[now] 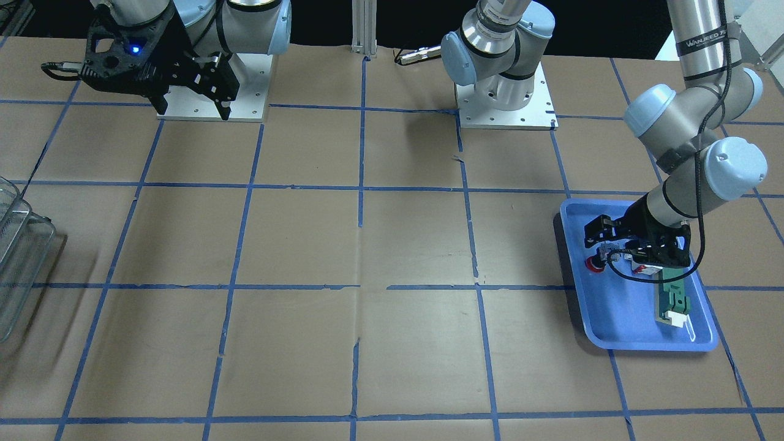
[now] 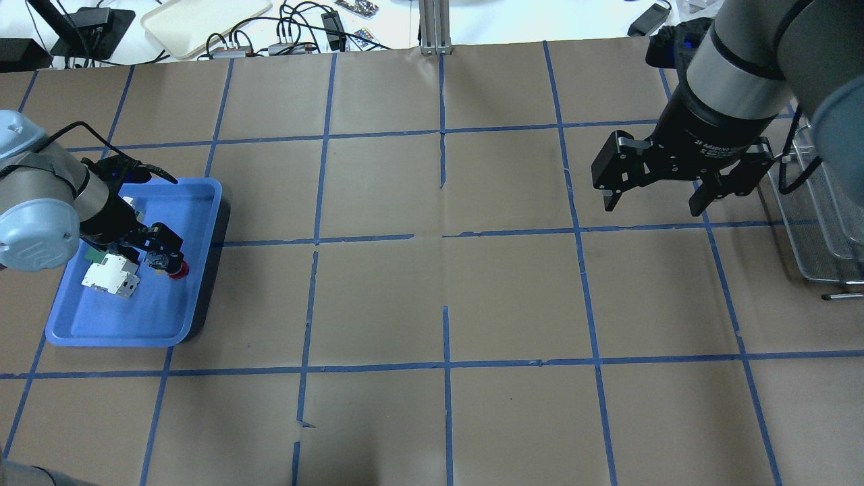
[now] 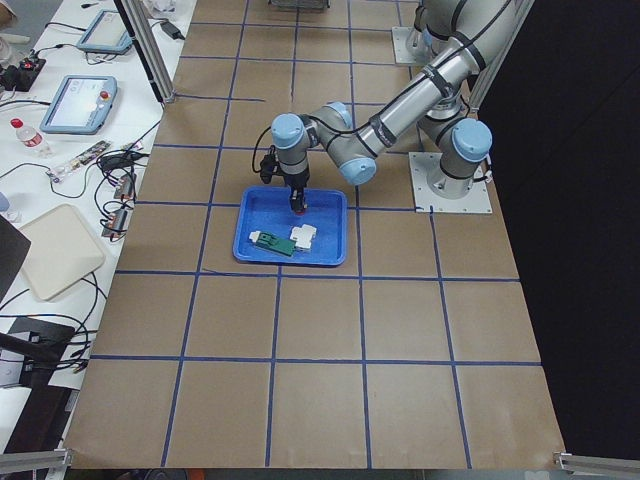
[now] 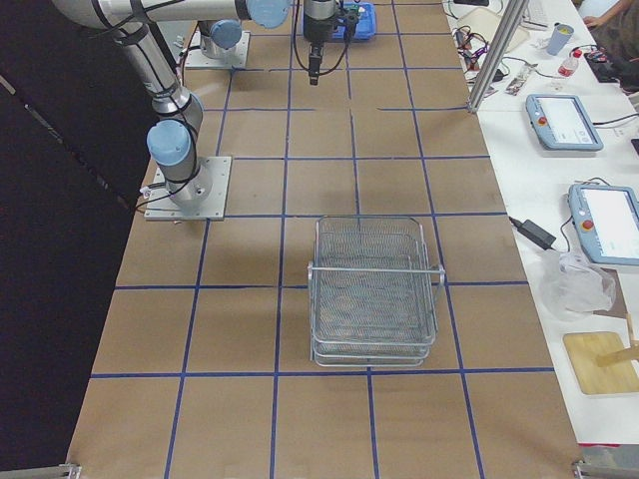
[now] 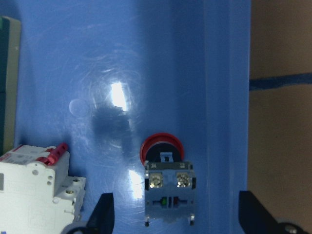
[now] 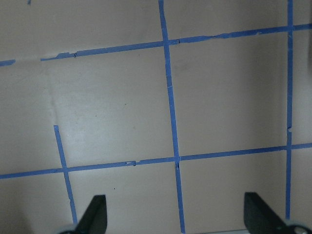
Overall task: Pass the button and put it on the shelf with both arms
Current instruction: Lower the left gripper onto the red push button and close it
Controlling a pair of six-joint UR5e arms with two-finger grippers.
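Looking hard and light, the button [image 5: 168,181] is being framed by the wide-open left gripper [image 5: 176,207]. Its square back seems best gripped.

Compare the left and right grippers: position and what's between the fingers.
The left gripper sits low in the blue tray; the right gripper hangs over the table. The left gripper straddles the button; the right gripper has nothing between its fingers. Both are open.
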